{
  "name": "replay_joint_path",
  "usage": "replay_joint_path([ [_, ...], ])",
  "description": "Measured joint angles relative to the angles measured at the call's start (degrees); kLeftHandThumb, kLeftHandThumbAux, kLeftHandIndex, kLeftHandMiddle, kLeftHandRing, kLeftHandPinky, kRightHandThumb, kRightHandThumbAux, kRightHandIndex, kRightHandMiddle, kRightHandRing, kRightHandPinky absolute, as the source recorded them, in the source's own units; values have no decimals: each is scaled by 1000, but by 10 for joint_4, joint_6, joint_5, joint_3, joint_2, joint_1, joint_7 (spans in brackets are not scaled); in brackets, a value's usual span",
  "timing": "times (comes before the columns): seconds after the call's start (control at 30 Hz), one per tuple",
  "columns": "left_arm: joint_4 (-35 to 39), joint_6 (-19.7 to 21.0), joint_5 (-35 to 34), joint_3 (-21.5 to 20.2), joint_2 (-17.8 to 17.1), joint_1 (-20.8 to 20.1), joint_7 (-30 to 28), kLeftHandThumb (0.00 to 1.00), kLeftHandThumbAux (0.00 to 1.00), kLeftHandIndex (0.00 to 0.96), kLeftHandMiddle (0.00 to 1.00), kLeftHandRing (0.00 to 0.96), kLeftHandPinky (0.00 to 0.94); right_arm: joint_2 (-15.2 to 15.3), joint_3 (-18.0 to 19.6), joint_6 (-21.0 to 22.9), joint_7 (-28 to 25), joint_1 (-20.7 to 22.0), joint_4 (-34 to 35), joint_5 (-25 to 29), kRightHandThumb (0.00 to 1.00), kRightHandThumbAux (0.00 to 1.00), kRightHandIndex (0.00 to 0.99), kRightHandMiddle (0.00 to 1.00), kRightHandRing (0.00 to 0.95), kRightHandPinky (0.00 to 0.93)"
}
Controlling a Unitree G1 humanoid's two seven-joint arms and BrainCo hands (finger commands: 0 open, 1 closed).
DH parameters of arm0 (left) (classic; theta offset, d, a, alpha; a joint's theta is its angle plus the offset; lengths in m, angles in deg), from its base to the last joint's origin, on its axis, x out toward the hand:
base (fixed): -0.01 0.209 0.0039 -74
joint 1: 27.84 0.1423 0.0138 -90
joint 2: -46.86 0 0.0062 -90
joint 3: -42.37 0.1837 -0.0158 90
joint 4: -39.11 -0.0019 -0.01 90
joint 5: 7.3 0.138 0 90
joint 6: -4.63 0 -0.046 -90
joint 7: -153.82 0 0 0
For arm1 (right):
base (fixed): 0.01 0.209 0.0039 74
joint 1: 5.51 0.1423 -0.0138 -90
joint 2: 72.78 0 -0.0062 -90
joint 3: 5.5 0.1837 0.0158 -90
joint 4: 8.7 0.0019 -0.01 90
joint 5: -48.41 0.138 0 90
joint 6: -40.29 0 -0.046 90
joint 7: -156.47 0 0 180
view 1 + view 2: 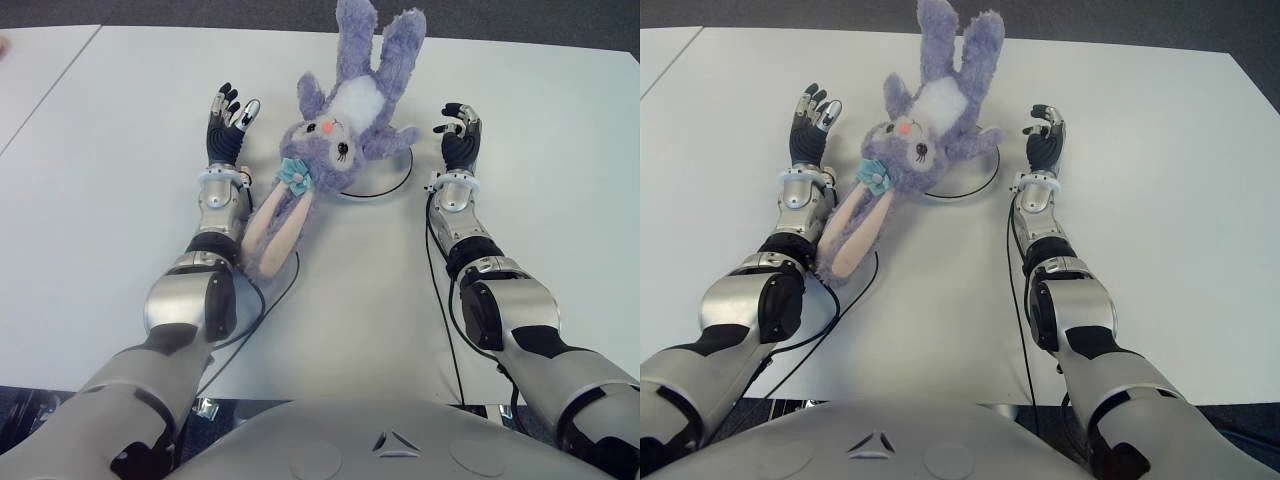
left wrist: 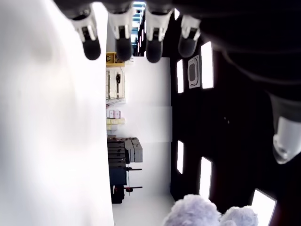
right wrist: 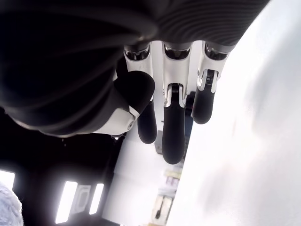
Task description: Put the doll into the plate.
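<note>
Item: doll [image 1: 345, 125], purple plush rabbit, white belly, teal bow, long pink-lined ears. It lies on the white table [image 1: 110, 180], body over the plate [image 1: 385, 185], a thin-rimmed disc, ears trailing off. I judge it light, soft, floppy; I'd grip the torso. Left robot hand [image 1: 228, 125] and right robot hand [image 1: 460, 135] flank it, fingers relaxed, empty.

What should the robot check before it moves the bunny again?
1. Left hand empty, beside the bunny: ok.
2. Right hand empty, on the other side: ok.
3. Bunny over the plate: ok, its body covers most of it.
4. Whole bunny inside the plate: not ok, its ears trail onto the table toward the robot.
5. Plate rim undamaged: cannot tell, mostly hidden.
</note>
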Motion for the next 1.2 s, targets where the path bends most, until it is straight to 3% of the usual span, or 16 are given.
replay_joint_path([
  [0.73, 0, 10, 9, 13, 0, -1, 22, 0, 563, 78, 100, 95, 100, 0, 3, 0, -4, 0, 0, 4, 1000, 667, 277, 308, 458, 246],
  [1.17, 0, 14, 17, 19, 0, -2, 31, 0, 578, 96, 108, 100, 101, -1, 8, -2, -15, 0, 0, 5, 1000, 671, 221, 338, 448, 209],
  [1.2, 0, 14, 18, 20, 0, -2, 32, 0, 576, 96, 108, 101, 102, -1, 8, -2, -16, 0, 0, 5, 962, 717, 217, 336, 417, 205],
])
